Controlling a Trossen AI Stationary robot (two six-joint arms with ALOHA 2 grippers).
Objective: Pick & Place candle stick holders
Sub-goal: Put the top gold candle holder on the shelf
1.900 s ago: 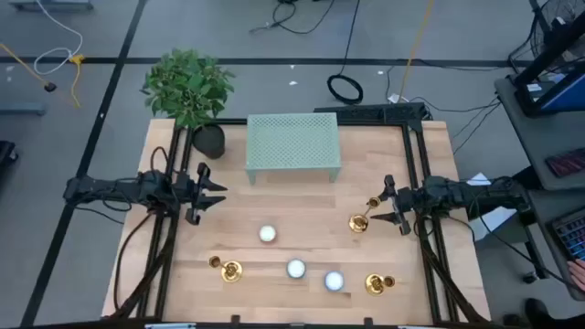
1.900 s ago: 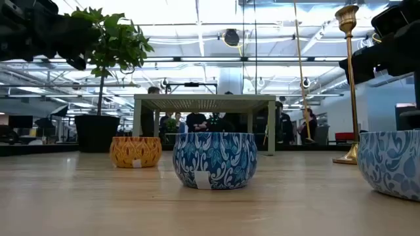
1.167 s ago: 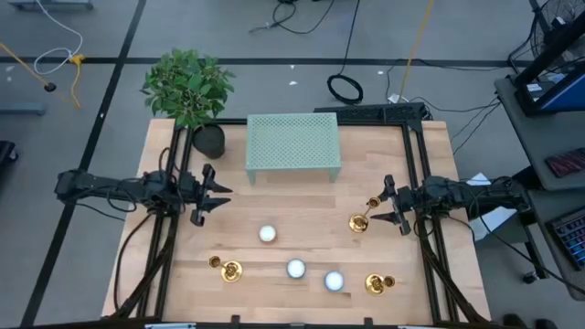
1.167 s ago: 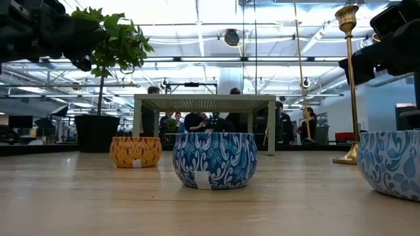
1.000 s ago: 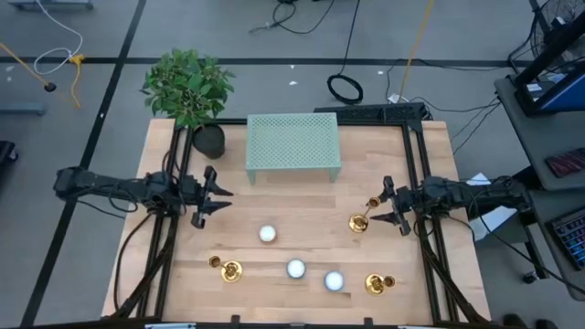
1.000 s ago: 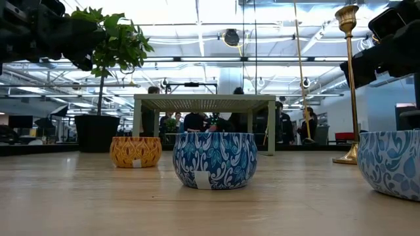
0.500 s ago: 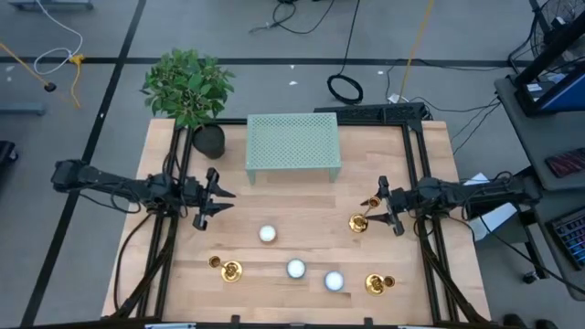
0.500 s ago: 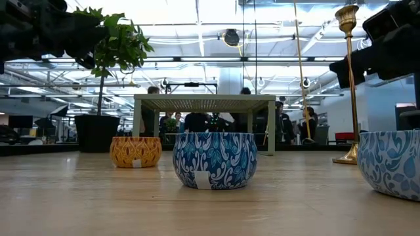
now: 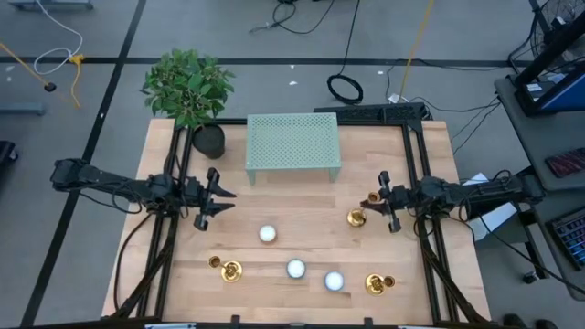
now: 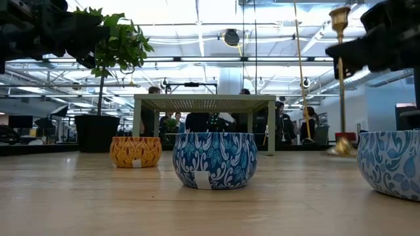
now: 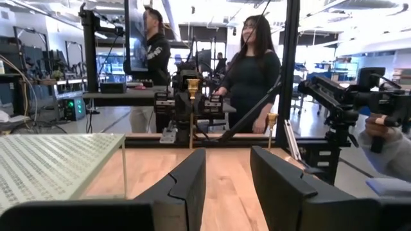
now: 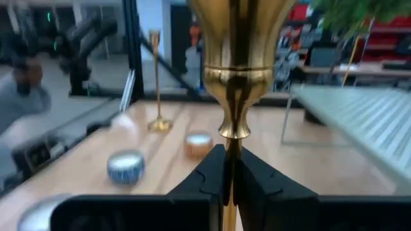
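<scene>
- Right gripper (image 9: 377, 201) pinches the stem of a brass candle stick holder (image 9: 357, 217) at the table's (image 9: 302, 238) right side, right of the tealights.
- Left gripper (image 9: 216, 197) hovers at the left, fingers (image 11: 186, 186) parted, empty.
- Two other holders (image 9: 228, 270) (image 9: 376, 284) stand near the front edge.

— Where do the cameras sit?
— One hangs overhead, facing down at a slant on the whole table (image 9: 302, 283). Another rests at tabletop level, close behind a blue tin (image 10: 214, 159), facing the mesh stand (image 10: 205, 101) at its 12 o'clock.
— And the wrists?
— Each looks out over the tabletop. The right one, pressed close to a candlestick (image 12: 239, 58), shares the tins with the low view.
</scene>
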